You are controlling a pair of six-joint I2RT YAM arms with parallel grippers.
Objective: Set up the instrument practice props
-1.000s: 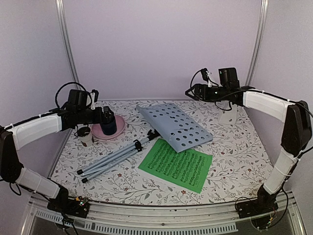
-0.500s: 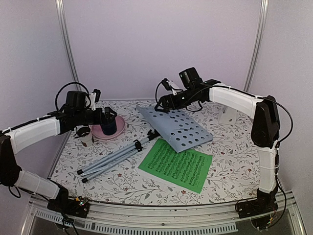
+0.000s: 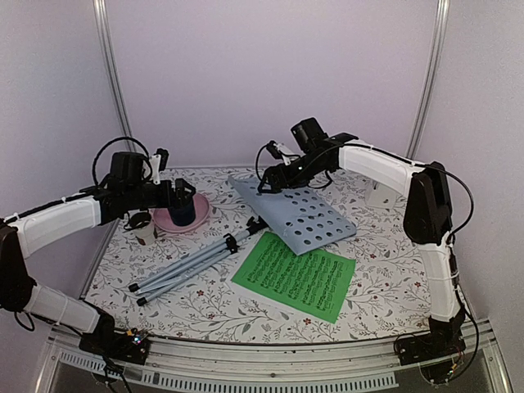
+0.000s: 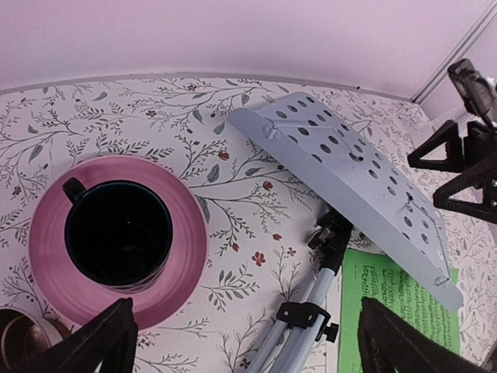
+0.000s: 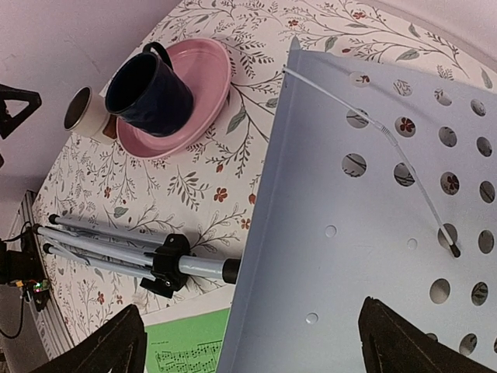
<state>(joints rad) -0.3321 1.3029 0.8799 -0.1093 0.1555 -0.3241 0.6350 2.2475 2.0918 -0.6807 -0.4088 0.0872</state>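
Pink plate (image 4: 186, 233), dark blue cup (image 4: 118, 231) below left gripper (image 4: 245, 320), mid-left | right gripper (image 5: 250, 320) over music stand desk (image 5: 349, 256) | both spread, empty

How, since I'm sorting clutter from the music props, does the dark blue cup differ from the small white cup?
The dark blue handled cup is clearly larger than the small white cup. The blue cup stands on the round pink plate; the white cup stands beside that plate on the floral-patterned table. The blue cup shows a loop handle; no handle shows on the white cup. Both are upright with open mouths.
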